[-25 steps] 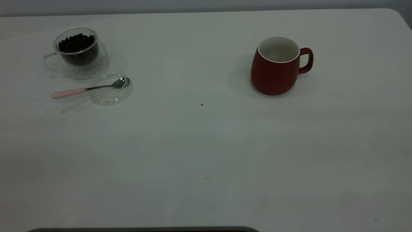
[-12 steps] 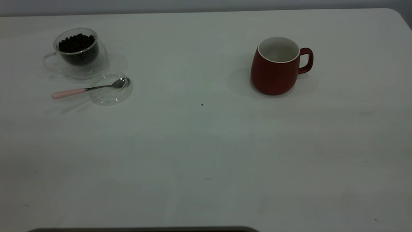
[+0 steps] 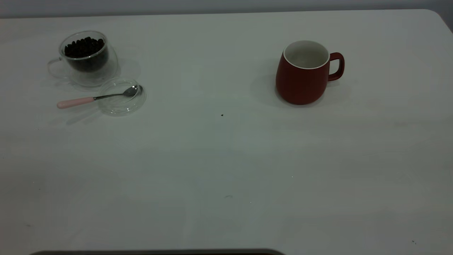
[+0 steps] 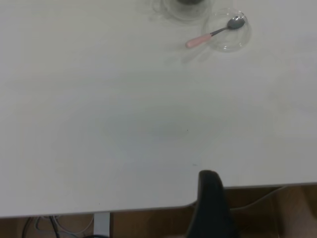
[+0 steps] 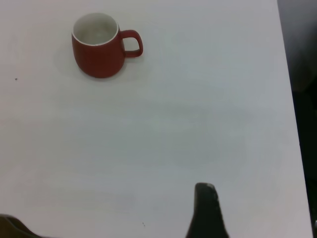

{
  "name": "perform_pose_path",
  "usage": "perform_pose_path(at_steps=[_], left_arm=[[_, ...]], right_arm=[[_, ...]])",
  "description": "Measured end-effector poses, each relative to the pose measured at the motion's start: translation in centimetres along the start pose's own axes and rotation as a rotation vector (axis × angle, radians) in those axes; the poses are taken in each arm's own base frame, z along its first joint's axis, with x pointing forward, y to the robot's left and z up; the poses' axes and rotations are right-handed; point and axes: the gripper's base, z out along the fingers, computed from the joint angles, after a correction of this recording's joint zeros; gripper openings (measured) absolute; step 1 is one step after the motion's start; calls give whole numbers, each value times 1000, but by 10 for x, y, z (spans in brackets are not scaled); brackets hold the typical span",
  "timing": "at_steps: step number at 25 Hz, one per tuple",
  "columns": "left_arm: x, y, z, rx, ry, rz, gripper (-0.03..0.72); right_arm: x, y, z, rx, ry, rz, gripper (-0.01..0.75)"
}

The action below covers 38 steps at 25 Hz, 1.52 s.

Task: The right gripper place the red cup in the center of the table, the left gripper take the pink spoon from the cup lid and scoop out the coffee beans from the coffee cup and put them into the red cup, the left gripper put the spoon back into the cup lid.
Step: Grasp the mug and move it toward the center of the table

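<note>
The red cup (image 3: 302, 76) stands upright on the right half of the table (image 3: 226, 159), handle to the right, and its white inside holds nothing; it also shows in the right wrist view, red cup (image 5: 99, 49). At the far left stands the clear coffee cup (image 3: 85, 58) holding coffee beans (image 3: 84, 47). Just in front of it lies the cup lid (image 3: 121, 97). The pink spoon (image 3: 76, 102) rests with its bowl in the lid and its handle out to the left. The left gripper (image 4: 210, 198) hangs by the table's near edge, far from the pink spoon (image 4: 200, 40). Well short of the cup, the right gripper (image 5: 207, 210) hovers over the table.
A tiny dark speck (image 3: 222, 114) lies near the middle of the table. The table's rounded corner (image 3: 437, 16) is at the far right. A dark edge (image 3: 159, 252) runs along the bottom of the exterior view. Neither arm shows in the exterior view.
</note>
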Motion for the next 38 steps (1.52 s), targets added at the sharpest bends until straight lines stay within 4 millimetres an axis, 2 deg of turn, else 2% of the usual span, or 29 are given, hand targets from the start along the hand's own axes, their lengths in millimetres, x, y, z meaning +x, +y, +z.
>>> perform_pose_path(at_steps=[5, 8, 11, 14, 18, 21, 25, 30, 35, 38], left_arm=[[0, 0, 0, 0, 0, 0, 590], [0, 0, 0, 0, 0, 0, 590], [0, 0, 0, 0, 0, 0, 590], [0, 0, 0, 0, 0, 0, 590], [0, 0, 0, 0, 0, 0, 590], [0, 0, 0, 0, 0, 0, 590], [0, 0, 0, 0, 0, 0, 590], [0, 0, 0, 0, 0, 0, 590], [0, 0, 0, 0, 0, 0, 590], [0, 0, 0, 0, 0, 0, 590]], right_arm=[[-44, -3, 5, -9, 116, -37, 586], [-79, -5, 26, -18, 182, -78, 586], [-106, -7, 65, -39, 219, -120, 586], [-118, -8, 117, -66, 264, -177, 586], [-118, -9, 172, -108, 322, -328, 586], [-110, -10, 212, -134, 366, -420, 586], [-102, -11, 256, -179, 433, -540, 586], [-104, -11, 312, -247, 515, -641, 586], [-103, -2, 368, -315, 584, -765, 586], [-99, 11, 398, -352, 591, -875, 586]])
